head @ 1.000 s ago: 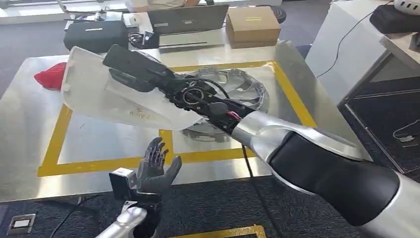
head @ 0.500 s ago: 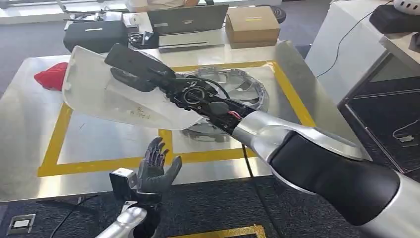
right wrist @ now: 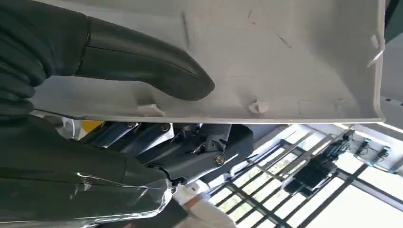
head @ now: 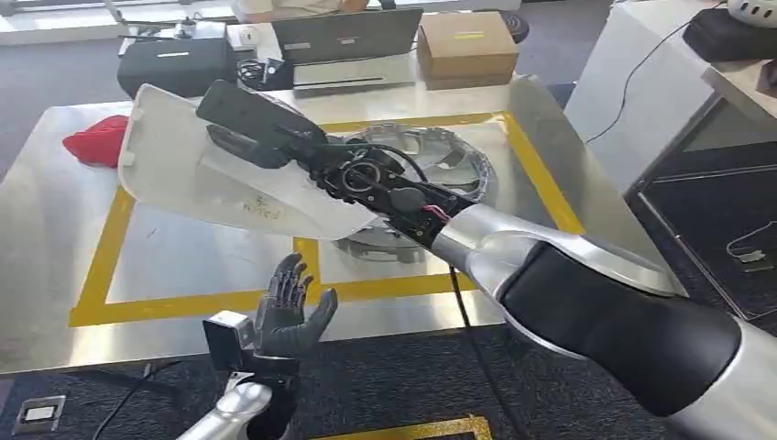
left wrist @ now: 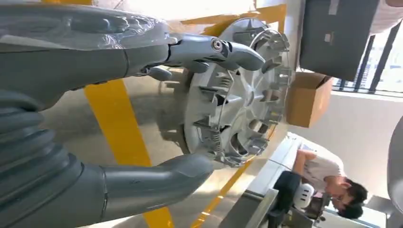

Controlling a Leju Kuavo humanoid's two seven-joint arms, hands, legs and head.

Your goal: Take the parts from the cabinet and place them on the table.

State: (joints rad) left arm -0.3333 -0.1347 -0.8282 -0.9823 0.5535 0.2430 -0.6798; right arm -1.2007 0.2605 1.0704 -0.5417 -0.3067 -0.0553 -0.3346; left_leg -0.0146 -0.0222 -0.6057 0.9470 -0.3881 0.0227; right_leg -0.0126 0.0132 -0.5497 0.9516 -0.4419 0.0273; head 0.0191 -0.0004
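Note:
My right hand grips a large white plastic panel and holds it tilted above the steel table, over the yellow-taped square. In the right wrist view the thumb presses on the panel while the fingers clamp it from the other side. A silver wheel cover lies on the table behind my right arm, and it also fills the left wrist view. My left hand hovers open, palm up, at the table's near edge, with its thumb and fingers spread.
A red cloth lies at the table's far left. Beyond the table stand a black case, a laptop and a cardboard box. A white cabinet stands to the right. A person sits farther off.
My right hand has carried the white panel slightly farther over the table and a little higher. The left hand has stayed in place.

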